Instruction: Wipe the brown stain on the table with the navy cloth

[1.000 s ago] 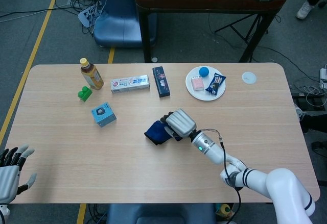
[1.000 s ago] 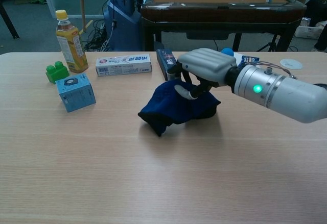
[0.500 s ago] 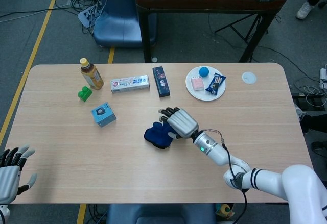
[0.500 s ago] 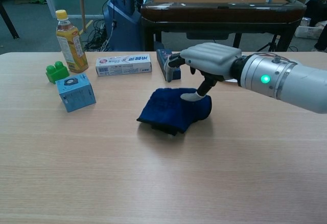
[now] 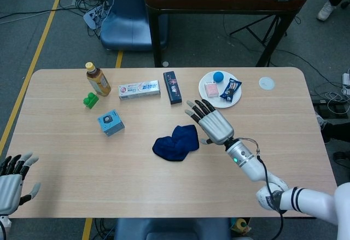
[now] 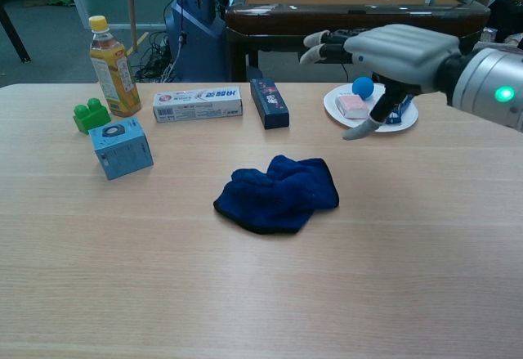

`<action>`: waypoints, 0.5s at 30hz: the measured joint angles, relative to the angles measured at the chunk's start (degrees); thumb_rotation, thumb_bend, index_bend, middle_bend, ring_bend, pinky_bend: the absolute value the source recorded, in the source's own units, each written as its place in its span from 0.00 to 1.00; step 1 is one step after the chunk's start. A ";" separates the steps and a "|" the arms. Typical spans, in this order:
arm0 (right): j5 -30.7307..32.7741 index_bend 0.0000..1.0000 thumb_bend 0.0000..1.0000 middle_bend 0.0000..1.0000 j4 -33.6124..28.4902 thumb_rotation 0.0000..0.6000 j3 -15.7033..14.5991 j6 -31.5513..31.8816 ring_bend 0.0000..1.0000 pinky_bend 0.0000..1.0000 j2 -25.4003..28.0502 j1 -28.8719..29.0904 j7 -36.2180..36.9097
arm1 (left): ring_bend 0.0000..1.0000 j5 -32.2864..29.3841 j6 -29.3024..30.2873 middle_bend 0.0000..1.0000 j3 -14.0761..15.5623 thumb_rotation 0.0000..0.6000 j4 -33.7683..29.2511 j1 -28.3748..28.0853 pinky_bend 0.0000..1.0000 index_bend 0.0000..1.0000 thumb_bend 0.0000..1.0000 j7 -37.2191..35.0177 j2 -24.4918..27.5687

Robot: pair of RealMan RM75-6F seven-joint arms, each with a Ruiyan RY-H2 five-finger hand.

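The cloth (image 5: 175, 142) is seen crumpled in a loose heap near mid-table, slightly toward the front; it lies free, nothing touching it; no brown stain can be made out on the bare wood in either view, so it is either under the cloth or already gone; which cannot be told.

The right hand (image 5: 212, 122) is held above the table just right of the cloth and apart from it; fingers are spread wide, palm down, nothing gripped; in the chest view it (image 6: 384, 56) is seen raised well clear of the cloth, in front of the plate (image 6: 406, 120). The left hand (image 5: 12, 181) is parked at the table's near left corner, fingers apart, nothing held; it is not seen in the chest view.

Progress, as a judgement: cloth is released and no stain shows, so wiping is prob. done or nearly so; if any stain is left beneath the cloth, a re-grasp and more strokes would be needed; otherwise only arm retraction is left.

Other items, well apart from the cloth: box (image 5: 111, 122), block (image 5: 90, 100), bottle (image 5: 97, 79), toothpaste (image 5: 139, 89), dark box (image 5: 172, 87); none is involved.
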 measured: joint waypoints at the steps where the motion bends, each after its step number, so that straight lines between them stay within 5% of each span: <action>1: 0.56 0.00 0.11 0.13 -1.04 1.00 -0.09 1.01 0.06 0.14 0.94 -0.96 -1.04 | 0.09 0.07 -0.11 0.12 -0.07 1.00 0.20 -0.15 0.03 0.21 0.27 -0.14 -0.09; 15: 5.74 0.01 0.11 0.17 -11.71 1.00 -4.23 17.24 0.10 0.19 14.45 -18.17 -5.26 | 0.09 0.64 -1.37 0.12 -1.54 1.00 3.51 -2.70 0.03 0.21 0.27 -1.53 -2.07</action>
